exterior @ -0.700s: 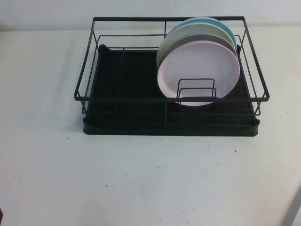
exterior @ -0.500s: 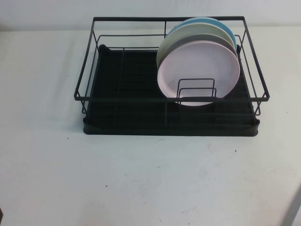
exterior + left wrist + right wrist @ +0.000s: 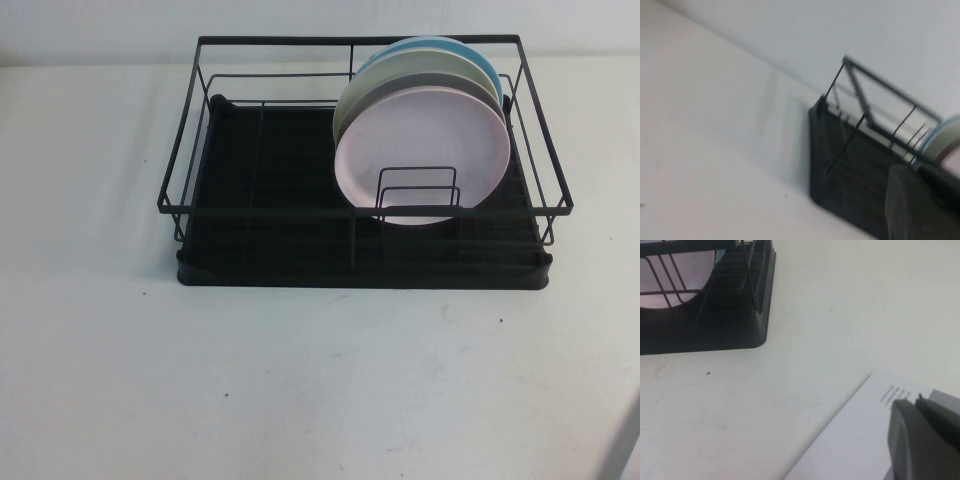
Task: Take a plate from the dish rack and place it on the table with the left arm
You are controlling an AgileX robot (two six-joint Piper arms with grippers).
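The pale pink plate (image 3: 425,150) is held on edge in the right half of the dish rack (image 3: 270,190), leaned back against a grey plate (image 3: 400,75), behind which a pale green and a light blue plate (image 3: 470,55) are stacked; the four plates are touching, and the pink one is the frontmost. Its lower edge is crossed by two small upright wire dividers (image 3: 418,192) set near the rack's front rail. The left half of the rack's black tray base is seen bare. The rack is stood on the white table (image 3: 300,380), toward the table's far side, and a few small dark specks (image 3: 143,293) are scattered on the surface in front of the rack.

In the left wrist view, a corner of the rack (image 3: 840,150) is seen, with the blue plate's rim (image 3: 935,135) and a sliver of the pink plate (image 3: 952,162) at the frame's edge. The left gripper (image 3: 912,207) is shown only as a blurred dark shape, off the rack's left end; its claw is pressed together.

In the right wrist view, the rack's corner (image 3: 740,315) and part of the pink plate (image 3: 685,280) behind the wires are visible. The right gripper (image 3: 922,440) is held away from the rack's right front corner, over a white printed sheet (image 3: 860,440) at the table's edge; its fingers appear pressed together, with nothing pinched.
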